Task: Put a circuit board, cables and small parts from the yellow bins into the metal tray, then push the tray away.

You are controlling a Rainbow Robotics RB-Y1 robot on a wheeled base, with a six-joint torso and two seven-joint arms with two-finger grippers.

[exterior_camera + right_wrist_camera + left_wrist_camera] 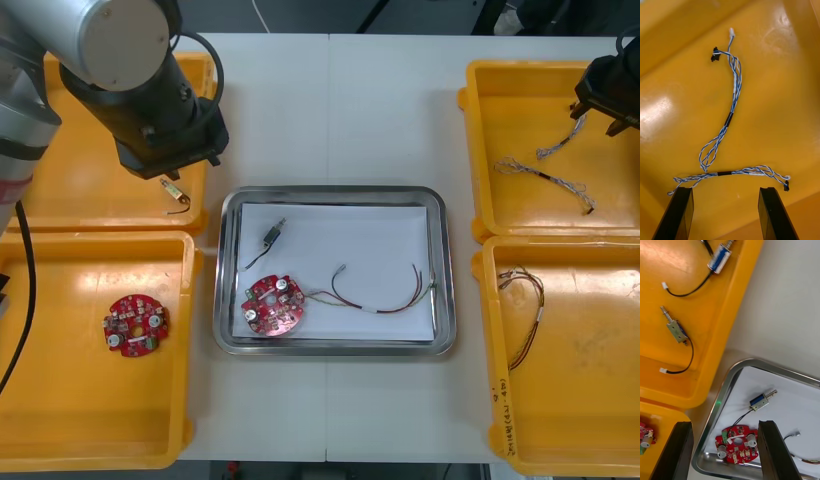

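My right gripper [725,191] hangs empty, black fingers [681,213] wide apart, near the far right corner of the far right-hand yellow plastic bin [520,110]. Just ahead of the fingertips a twisted blue-and-white cable [724,173] lies on the bin floor, long axis running finger to finger, along the closing line; I judge a wrist turn is needed. A second twisted cable [729,119] runs away from the fingers. My left gripper [725,423], also wide, hangs by the shiny metal tray [447,270], at its far left corner.
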